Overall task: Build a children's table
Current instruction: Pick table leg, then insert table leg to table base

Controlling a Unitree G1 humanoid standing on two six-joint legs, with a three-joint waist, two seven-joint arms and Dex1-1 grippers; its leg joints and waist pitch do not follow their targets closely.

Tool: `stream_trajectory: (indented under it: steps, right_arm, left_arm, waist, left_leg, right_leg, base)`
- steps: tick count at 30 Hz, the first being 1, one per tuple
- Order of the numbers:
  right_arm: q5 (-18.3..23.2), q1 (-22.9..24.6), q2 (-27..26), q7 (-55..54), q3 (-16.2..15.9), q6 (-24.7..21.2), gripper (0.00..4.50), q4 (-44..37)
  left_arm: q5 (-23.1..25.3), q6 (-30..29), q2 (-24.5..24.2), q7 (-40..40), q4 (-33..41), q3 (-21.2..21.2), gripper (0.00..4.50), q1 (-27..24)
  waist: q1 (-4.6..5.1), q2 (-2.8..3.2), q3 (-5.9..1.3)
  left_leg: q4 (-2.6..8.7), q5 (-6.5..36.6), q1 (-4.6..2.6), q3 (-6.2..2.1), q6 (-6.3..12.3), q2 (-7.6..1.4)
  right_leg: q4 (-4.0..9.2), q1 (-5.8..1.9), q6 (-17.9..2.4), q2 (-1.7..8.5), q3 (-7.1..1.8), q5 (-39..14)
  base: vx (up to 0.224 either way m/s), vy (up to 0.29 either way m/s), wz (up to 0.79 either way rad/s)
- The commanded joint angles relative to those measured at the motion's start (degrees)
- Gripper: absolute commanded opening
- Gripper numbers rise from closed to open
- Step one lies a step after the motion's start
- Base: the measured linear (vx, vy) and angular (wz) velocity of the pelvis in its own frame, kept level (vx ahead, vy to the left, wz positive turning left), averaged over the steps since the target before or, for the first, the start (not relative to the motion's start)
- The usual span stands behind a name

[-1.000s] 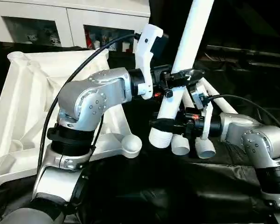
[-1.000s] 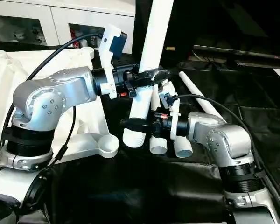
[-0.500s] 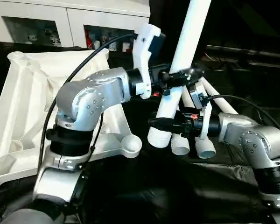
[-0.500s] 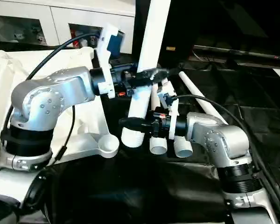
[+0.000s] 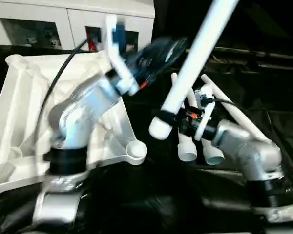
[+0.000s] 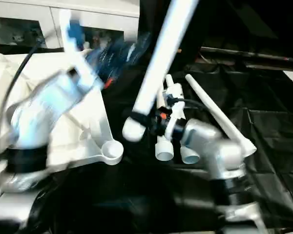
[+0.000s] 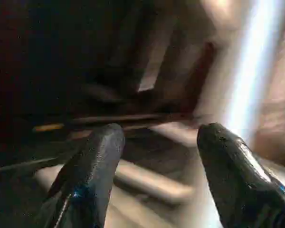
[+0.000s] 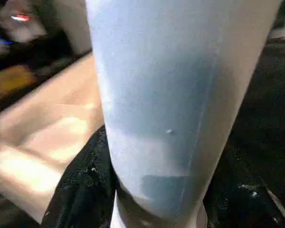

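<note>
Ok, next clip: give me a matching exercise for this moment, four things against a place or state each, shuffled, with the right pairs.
Things:
1. left gripper
2. right gripper
3. tabletop
4. spare legs

States:
A. lying on the black cloth
B. ribbed underside up, on the robot's left
C. jaws apart, holding nothing
D. clamped near the thick end of a tilted leg

Pairs: 1-C, 2-D, 3-B, 4-A
</note>
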State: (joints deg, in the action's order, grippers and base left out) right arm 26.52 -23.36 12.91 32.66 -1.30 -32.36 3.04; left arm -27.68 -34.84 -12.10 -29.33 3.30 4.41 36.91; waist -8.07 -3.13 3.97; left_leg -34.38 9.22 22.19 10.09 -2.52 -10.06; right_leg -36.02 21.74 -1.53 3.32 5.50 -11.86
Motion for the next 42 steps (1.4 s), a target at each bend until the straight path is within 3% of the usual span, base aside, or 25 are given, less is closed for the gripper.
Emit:
stream_trajectory:
  steps: [1, 10, 16, 17, 18, 20, 22, 23, 24, 25, 26, 27, 28, 30, 31, 32, 33, 34, 35, 36, 37, 38, 39, 40, 42]
  right_arm:
    - [-6.55, 1.63, -0.43, -7.16, -0.34, 5.14, 1.93, -0.35]
    - [-12.84, 6.79, -6.71, -20.53, 1.75, 13.77, 1.93, -0.36]
    - [-16.76, 7.89, -6.82, -20.27, -1.26, 18.89, 1.93, 1.59]
    - [-16.76, 7.54, -6.8, -19.3, -1.74, 19.34, 1.93, 2.34]
    - [-16.55, 7.19, -6.88, -18.65, -1.94, 19.41, 1.93, 2.71]
    - [-16.19, 6.52, -7.16, -17.34, -2.36, 20.09, 1.93, 3.41]
    - [-15.92, 6.05, -7.5, -16.74, -2.52, 20.41, 1.93, 4.04]
    - [-15.15, 5.41, -8.35, -15.58, -2.71, 21.15, 1.93, 5.16]
    - [-13.57, 5.18, -9.19, -14.74, -2.11, 20.68, 1.93, 5.72]
    - [-12.5, 5.15, -9.59, -14.15, -1.56, 20.46, 1.93, 6.09]
    - [-12.92, 4.9, -9.59, -13.67, -2.24, 20.64, 1.93, 6.6]
    - [-13.56, 4.55, -9.31, -12.84, -3.15, 20.92, 1.93, 7.31]
    - [-14.82, 3.69, -9.03, -11.68, -4.51, 21.89, 1.93, 8.99]
    - [-14.73, 3.17, -9.2, -11.16, -4.45, 22.25, 1.93, 10.17]
    - [-14.52, 2.68, -9.28, -10.78, -4.15, 22.55, 1.93, 11.37]
    - [-14.26, 2.14, -9.14, -10.12, -3.84, 22.8, 1.93, 12.58]
    - [-14.64, 1.29, -8.72, -9.46, -3.8, 23.7, 1.93, 14.42]
    - [-14.88, 0.68, -8.3, -8.88, -3.74, 24.38, 1.93, 15.69]
    - [-14.99, 0.05, -7.99, -8.72, -3.5, 24.89, 1.93, 16.52]
    - [-14.73, -0.38, -7.83, -8.6, -3.1, 24.91, 1.93, 16.84]
    - [-14.1, -0.74, -7.78, -8.63, -2.37, 24.66, 1.93, 16.62]
    - [-13.87, -0.75, -7.77, -8.53, -2.17, 24.73, 1.93, 16.39]
    - [-11.11, -0.5, -8.02, -7.27, -0.53, 24.37, 1.93, 14.52]
    - [-9.67, -0.08, -8.06, -7.1, 0.6, 24.19, 1.93, 13.29]
    - [-7.24, 0.48, -8.3, -6.67, 2.44, 23.75, 1.93, 11.83]
  left_arm:
    - [7.9, 5.4, -2.84, 3.9, -2.48, -1.72, 2.93, -3.3]
    - [18.5, 15.29, -4.95, 17.31, -3.14, 3.86, 2.93, -16.34]
    - [23.2, 18.99, -2.68, 23.95, 0.57, 3.5, 2.93, -22.66]
    - [24.66, 18.43, -2.6, 24.87, 2.35, 2.46, 2.93, -23.82]
    - [24.65, 18.16, -2.24, 25.22, 3.08, 2.47, 2.93, -24.15]
    - [23.51, 17.26, -1.29, 25.44, 4.21, 3.08, 2.93, -24.52]
    - [22.12, 15.9, -0.95, 24.94, 4.61, 3.7, 2.93, -24.61]
    - [22.04, 13.82, -1.47, 24.81, 5.23, 3.96, 2.93, -25.05]
    - [22.71, 13.1, -1.73, 25.17, 5.65, 3.73, 2.93, -25.41]
    - [23.5, 12.92, -1.63, 25.7, 6.07, 3.35, 2.93, -25.74]
    - [23.8, 12.65, -1.83, 25.73, 6.59, 3.25, 2.93, -26.03]
    - [24.27, 12.13, -2.05, 25.83, 7.5, 3.06, 2.93, -26.42]
    - [25.26, 10.75, -3.25, 25.72, 9.02, 3.06, 2.93, -26.76]
    - [25.82, 9.2, -3.74, 25.92, 9.84, 3.1, 2.93, -26.85]
    - [26.63, 8.42, -4.4, 25.7, 10.37, 2.57, 2.93, -26.88]
    - [26.82, 7.53, -4.74, 25.39, 10.87, 2.19, 2.93, -26.84]
    - [26.42, 7.11, -4.89, 24.91, 11.5, 2.09, 2.93, -26.85]
    - [26.09, 6.73, -4.85, 24.65, 12.07, 1.97, 2.93, -26.82]
    - [25.16, 6.84, -4.78, 23.78, 12.31, 1.84, 2.93, -26.75]
    - [24.33, 7.1, -4.7, 22.91, 12.32, 1.64, 2.93, -26.7]
    - [24.03, 8.16, -5.01, 21.46, 11.65, 0.76, 2.93, -26.79]
    - [23.94, 8.56, -5.12, 20.96, 11.39, 0.5, 2.93, -26.81]
    - [22.82, 10.7, -5.45, 17.82, 9.87, -0.85, 2.93, -26.89]
    - [21.23, 13.26, -5.47, 14.32, 8.23, -1.83, 2.93, -26.72]
    - [17.87, 16.45, -4.83, 8.42, 5.26, -2.66, 2.93, -25.97]
  waist:
    - [0.72, 2.0, -4.36]
    - [1.67, 2.87, -4.29]
    - [1.84, 2.33, -4.07]
    - [2.03, 1.9, -4.07]
    - [2.52, 2.8, -4.12]
    - [4.79, 4.63, -4.28]
    - [5.21, 4.71, -4.31]
    - [4.62, 5.35, -3.88]
    - [4.74, 4.26, -3.82]
    - [2.1, 1.8, -3.03]
    - [0.51, 1.27, -3.14]
    - [-1.41, 1.08, -2.97]
    - [-2.94, 1.17, -3.42]
    - [-3.53, 0.91, -3.89]
    - [-4.53, 2.06, -4.01]
    - [-4.9, 3.08, -4.11]
    - [-4.8, 3.56, -4.31]
    - [-4.35, 5.02, -4.96]
    - [-4.19, 5.75, -5.38]
    - [-2.42, 7.06, -5.7]
    - [-2.32, 7.17, -5.37]
    - [-2.31, 7.06, -5.16]
    - [-1.86, 4.99, -4.58]
    - [-2.49, 3.29, -4.46]
    - [-2.84, 3.52, -4.61]
  left_leg:
    - [4.45, 11.64, -1.67, -1.97, -4.45, -3.99]
    - [4.69, 16.56, -1.8, -1.98, -3.39, -3.79]
    - [4.84, 18.2, -1.68, -1.97, -3.13, -3.86]
    - [6.38, 19.79, 1.29, -5.43, 0.19, -3.27]
    - [6.88, 22.65, 0.85, -6.58, 0.55, -3.89]
    - [8.97, 31.15, -0.79, -13.92, 2.72, -6.71]
    - [9.27, 30.2, -2.31, -17.52, 5.51, -6.36]
    - [9.65, 30.64, -0.98, -17.88, 5.44, -2.94]
    - [5.72, 25.98, -0.57, -13.48, 5.55, -1.68]
    - [-1.46, 15.65, 0.21, -8.22, 2.23, 2.05]
    - [-3.54, 9.84, 0.69, -6.68, 1.15, 1.53]
    - [-5.58, 4.69, 3.83, -6.48, 1.58, 1.27]
    - [-6.94, 6.67, 5.3, -7.05, 2.64, 1.46]
    - [-8.15, 8.34, 5.86, -7.67, 3.17, 1.68]
    - [-7.69, 8.32, 4.74, -8.33, 1.77, 1.26]
    - [-4.39, 5.19, 3.32, -8.09, 0.91, 0.29]
    - [-2.56, 4.25, 2.41, -7.85, 1.3, -0.58]
    - [0.75, 1.32, 0.3, -6.95, 3.03, -2.01]
    - [1.91, 1.45, -1.12, -7.11, 5.3, -3.47]
    - [2.82, 3.43, -2.99, -8.55, 6.0, -6.99]
    - [3.65, 10.33, -2.38, -7.86, 4.05, -7.22]
    - [3.93, 14.93, -2.22, -6.93, 2.29, -6.64]
    - [4.12, 22.07, -2.31, -5.27, -0.69, -4.94]
    - [3.6, 20.09, -1.71, -3.59, -1.04, -3.32]
    - [3.73, 17.14, -1.64, -2.63, -1.52, -3.19]
  right_leg:
    - [4.9, -2.24, -4.73, 5.65, -3.91, -7.85]
    - [5.05, -2.01, -6.75, 5.75, -3.99, -11.07]
    - [5.39, -1.89, -5.77, 5.79, -4.14, -13.95]
    - [3.84, -3.93, -6.49, 5.68, -0.37, -12.21]
    - [3.5, -3.54, -6.61, 4.84, 0.37, -11.64]
    - [-1.15, -2.51, -9.62, 1.76, 1.72, -7.0]
    - [-3.58, -0.62, -10.77, 0.41, 0.67, -10.71]
    - [-4.23, -0.81, -11.82, 0.06, -0.61, -10.73]
    - [0.97, -0.71, -13.43, 4.06, -4.55, -7.77]
    - [7.76, -1.06, -9.03, 10.05, -6.78, -22.02]
    - [9.14, -2.08, -3.77, 12.03, -8.2, -30.58]
    - [8.29, -3.57, 5.75, 12.26, -10.32, -38.26]
    - [6.7, -4.53, 11.72, 13.02, -12.19, -33.51]
    - [5.57, -5.06, 11.39, 13.64, -13.03, -23.26]
    - [5.2, -4.67, -0.33, 13.29, -12.31, -7.88]
    - [5.0, -4.19, -9.53, 10.49, -9.12, -1.76]
    - [4.55, -3.88, -12.67, 9.07, -7.87, -0.34]
    - [3.41, -3.72, -14.86, 5.7, -4.82, 0.11]
    - [1.96, -2.28, -13.84, 3.39, -3.83, 0.26]
    - [-0.96, 0.14, -10.87, 1.59, -2.47, -1.15]
    - [-0.91, 0.21, -9.11, 2.05, -2.58, -1.31]
    - [-0.33, 0.37, -8.63, 2.33, -2.73, -1.19]
    - [1.77, 0.15, -9.18, 3.63, -3.63, -2.46]
    - [2.89, -0.94, -9.23, 5.44, -4.64, -6.16]
    - [3.66, -1.0, -7.82, 6.11, -5.01, -9.61]
  base:
    - [0.0, 0.0, 0.0]
    - [0.0, 0.0, 0.0]
    - [0.0, 0.0, 0.0]
    - [0.0, 0.0, 0.0]
    - [0.003, -0.032, 0.29]
    - [0.001, -0.051, 0.4]
    - [-0.014, -0.106, 0.51]
    - [-0.012, -0.149, 0.56]
    - [-0.004, -0.189, 0.46]
    - [-0.004, -0.189, 0.46]
    - [-0.021, -0.195, 0.09]
    - [-0.02, -0.163, -0.15]
    - [-0.02, -0.163, -0.15]
    - [-0.001, -0.05, -0.05]
    - [0.0, 0.0, 0.0]
    - [0.0, 0.0, 0.0]
    - [-0.011, 0.086, 0.06]
    - [-0.011, 0.086, 0.06]
    - [-0.019, 0.137, 0.15]
    - [-0.022, 0.137, 0.18]
    - [-0.022, 0.137, 0.18]
    - [-0.027, 0.104, 0.19]
    - [-0.028, 0.07, 0.19]
    - [-0.028, 0.07, 0.19]
    - [0.0, 0.0, 0.0]
